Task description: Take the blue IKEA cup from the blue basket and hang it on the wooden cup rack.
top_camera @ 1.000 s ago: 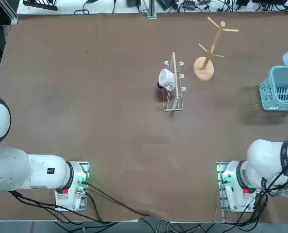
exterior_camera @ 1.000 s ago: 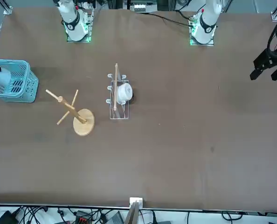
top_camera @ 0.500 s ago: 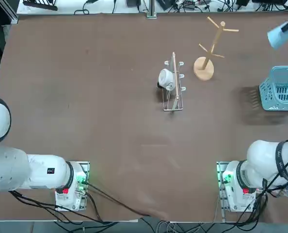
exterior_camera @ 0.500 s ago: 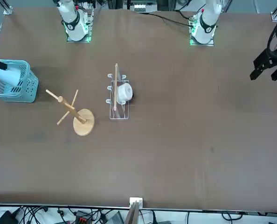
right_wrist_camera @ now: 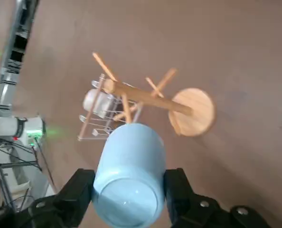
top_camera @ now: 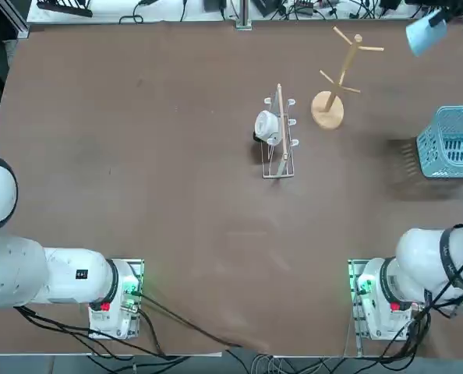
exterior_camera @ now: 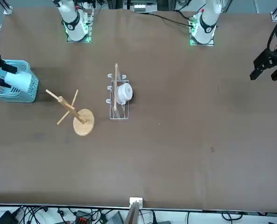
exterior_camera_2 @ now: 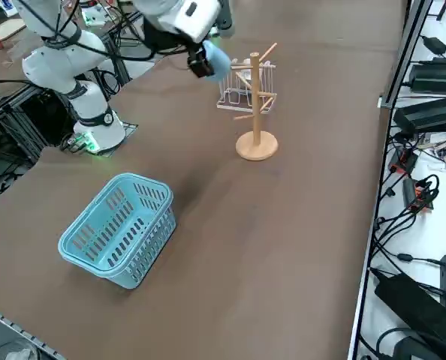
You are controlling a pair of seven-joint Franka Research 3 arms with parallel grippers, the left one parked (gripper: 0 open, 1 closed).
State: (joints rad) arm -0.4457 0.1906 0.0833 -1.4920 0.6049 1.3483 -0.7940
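My right gripper (right_wrist_camera: 129, 190) is shut on the blue IKEA cup (right_wrist_camera: 128, 171), one black finger on each side of it, and holds it in the air. The cup (top_camera: 425, 33) hangs over the table's far right part, beyond the blue basket (top_camera: 454, 140) and to the right of the wooden cup rack (top_camera: 341, 74). From the right side, the cup (exterior_camera_2: 217, 60) is level with the rack's top pegs (exterior_camera_2: 254, 71), short of them and not touching. The basket (exterior_camera_2: 118, 229) has nothing showing inside.
A low wire rack (top_camera: 278, 144) holding a white cup (top_camera: 266, 125) stands just left of the wooden rack's round base (top_camera: 327, 109). The table's right edge runs beside the basket, with cables and power strips (exterior_camera_2: 426, 112) beyond its far edge.
The gripper has carried the blue cup up from above the basket and away toward the far side, closer to the wooden rack. Basket and racks have not moved.
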